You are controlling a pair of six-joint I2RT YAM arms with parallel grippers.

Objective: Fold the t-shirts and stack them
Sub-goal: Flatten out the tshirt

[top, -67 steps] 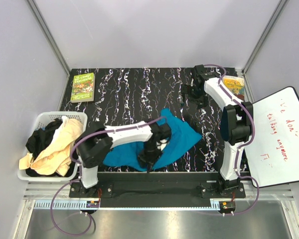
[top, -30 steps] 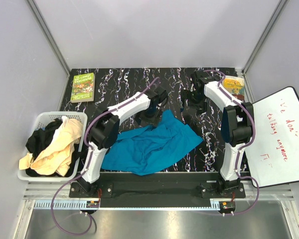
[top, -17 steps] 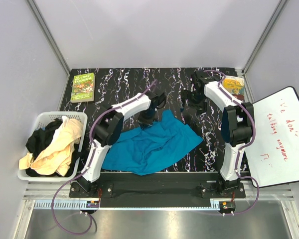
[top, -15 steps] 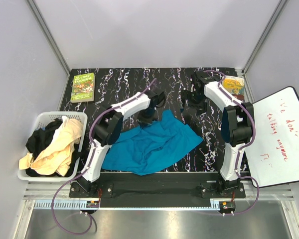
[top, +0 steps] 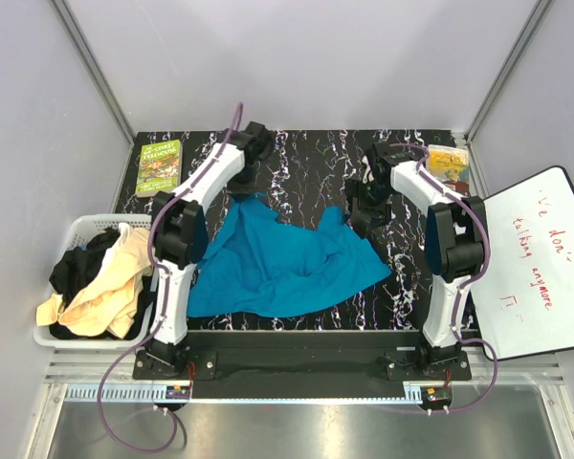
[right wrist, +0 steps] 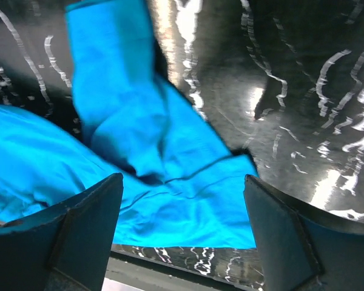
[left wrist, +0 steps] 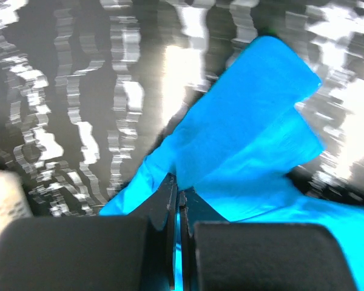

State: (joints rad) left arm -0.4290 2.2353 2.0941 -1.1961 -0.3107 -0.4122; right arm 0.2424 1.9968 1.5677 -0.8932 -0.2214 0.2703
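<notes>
A teal t-shirt [top: 277, 263] lies spread across the middle of the black marbled table. My left gripper [top: 251, 184] is at its far left corner, shut on the fabric; in the left wrist view the jaws [left wrist: 176, 189] pinch a thin fold of the teal t-shirt [left wrist: 249, 133]. My right gripper [top: 357, 206] hangs open just above the shirt's far right corner. In the right wrist view its fingers [right wrist: 88, 227] straddle rumpled teal t-shirt [right wrist: 127, 121] without touching it. A black t-shirt [top: 75, 268] and a cream t-shirt [top: 110, 287] sit piled in the basket.
The white slatted basket [top: 84, 226] stands at the table's left edge. A green book [top: 159, 167] lies at the far left corner, and another book [top: 450, 163] at the far right. A whiteboard [top: 536, 258] leans on the right.
The left gripper shut on the teal shirt's far edge and dragged it toward the far left, spreading the shirt. The right gripper came down closer to the shirt's right corner.
</notes>
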